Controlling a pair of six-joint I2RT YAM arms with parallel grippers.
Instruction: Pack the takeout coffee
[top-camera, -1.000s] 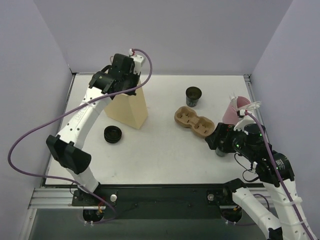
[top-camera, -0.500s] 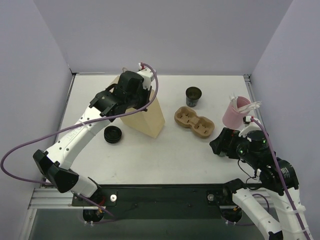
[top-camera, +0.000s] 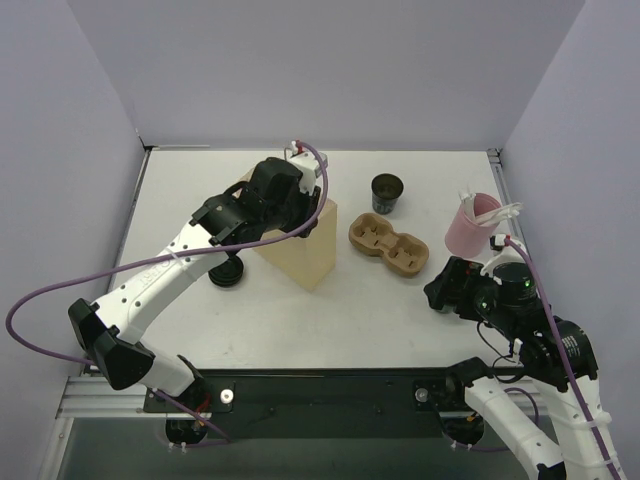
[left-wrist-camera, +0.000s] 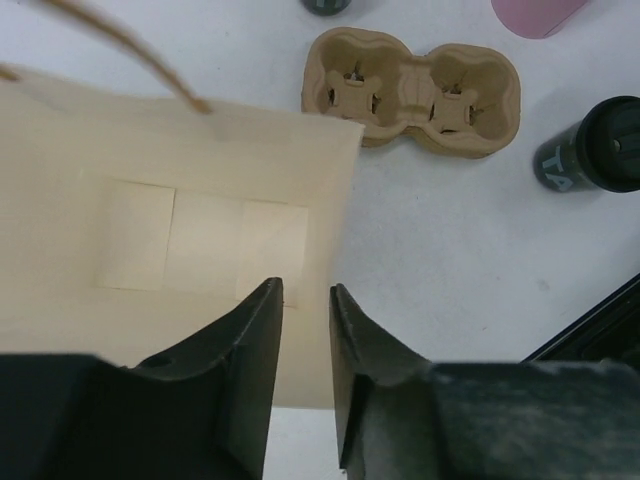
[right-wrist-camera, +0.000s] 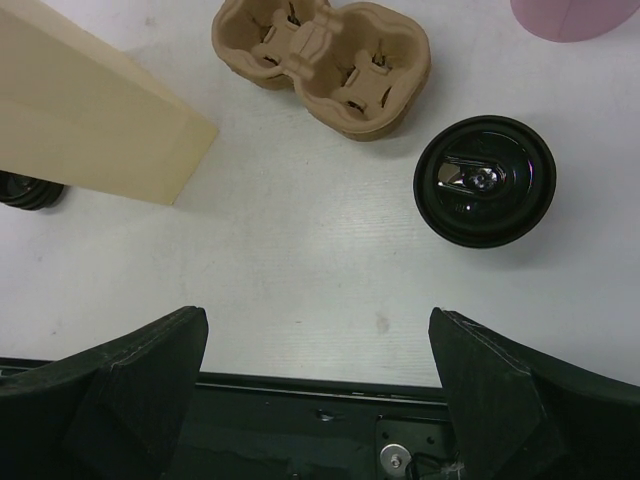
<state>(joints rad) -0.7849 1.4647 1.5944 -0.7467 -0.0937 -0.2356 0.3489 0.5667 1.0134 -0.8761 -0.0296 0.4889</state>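
The right gripper is spread wide and holds nothing. The coffee cup stands upright on the tabletop near the right edge, just ahead of that gripper and a bit to its right, so the right arm is the closer one, and the cup carrier lies just past the cup. The left gripper is a little apart, with the side wall of the paper bag between its fingers.
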